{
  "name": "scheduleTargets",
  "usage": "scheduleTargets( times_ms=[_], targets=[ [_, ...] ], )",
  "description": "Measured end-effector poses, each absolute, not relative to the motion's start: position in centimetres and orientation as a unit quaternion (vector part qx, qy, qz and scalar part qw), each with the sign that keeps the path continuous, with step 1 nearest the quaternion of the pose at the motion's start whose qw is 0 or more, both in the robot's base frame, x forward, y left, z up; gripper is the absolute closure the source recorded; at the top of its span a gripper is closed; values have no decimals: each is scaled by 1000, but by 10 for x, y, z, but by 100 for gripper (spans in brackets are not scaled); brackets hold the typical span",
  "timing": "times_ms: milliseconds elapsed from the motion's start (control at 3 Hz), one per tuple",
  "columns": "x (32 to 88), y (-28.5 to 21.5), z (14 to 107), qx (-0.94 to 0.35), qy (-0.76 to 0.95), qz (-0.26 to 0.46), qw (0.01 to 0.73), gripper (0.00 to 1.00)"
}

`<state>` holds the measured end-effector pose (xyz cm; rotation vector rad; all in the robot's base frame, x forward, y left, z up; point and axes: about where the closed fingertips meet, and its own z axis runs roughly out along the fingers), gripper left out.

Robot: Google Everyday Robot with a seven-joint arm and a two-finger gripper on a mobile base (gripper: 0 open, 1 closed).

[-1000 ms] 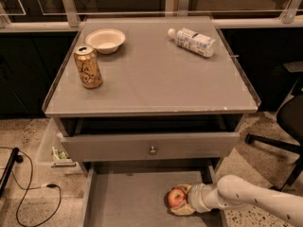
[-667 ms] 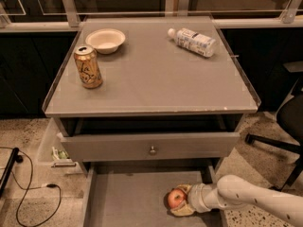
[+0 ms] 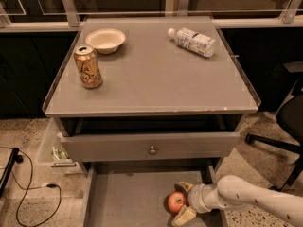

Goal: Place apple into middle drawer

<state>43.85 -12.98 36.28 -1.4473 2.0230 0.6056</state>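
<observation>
The red-orange apple (image 3: 175, 201) rests on the flat grey floor of the pulled-out middle drawer (image 3: 128, 197), near its right side. My gripper (image 3: 178, 203) reaches in from the right on a white arm. Its two pale fingers are spread, one above the apple (image 3: 185, 187) and one below it (image 3: 183, 216), with small gaps on both sides. The gripper is low in the drawer, at the apple's height.
Above the open drawer is a shut drawer front with a round metal knob (image 3: 152, 150). On the cabinet top stand a gold can (image 3: 88, 66), a white bowl (image 3: 105, 39) and a lying plastic bottle (image 3: 191, 41). A chair base (image 3: 279, 141) is at the right, and cables (image 3: 28, 188) lie at the left.
The gripper has opened wide. The gripper and the apple stay at the same spot in the drawer's right part.
</observation>
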Motion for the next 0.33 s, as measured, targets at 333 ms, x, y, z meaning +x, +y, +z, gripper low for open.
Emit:
scheduleTargets(
  times_ms=[333],
  targets=[
    [438,-130,363,-542,757,227,287,0]
  ],
)
